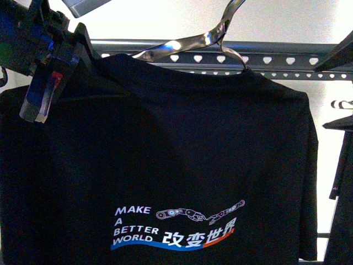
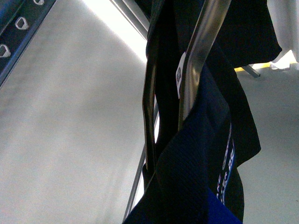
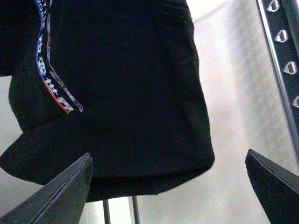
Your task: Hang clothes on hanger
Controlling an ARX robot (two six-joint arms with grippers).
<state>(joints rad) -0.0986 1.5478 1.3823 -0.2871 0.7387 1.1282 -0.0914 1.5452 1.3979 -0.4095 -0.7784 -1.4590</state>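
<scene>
Beyond the two wide-spread, empty fingers of the right gripper, one matte black T-shirt and one heart-holed metal rail are seen.

grey holed rack rail, t-shirt on chrome hanger hanging before it

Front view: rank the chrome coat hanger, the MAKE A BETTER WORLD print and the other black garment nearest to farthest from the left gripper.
1. Chrome coat hanger, top, right of the left gripper.
2. MAKE A BETTER WORLD print, lower centre.
3. Other black garment, far right.
</scene>
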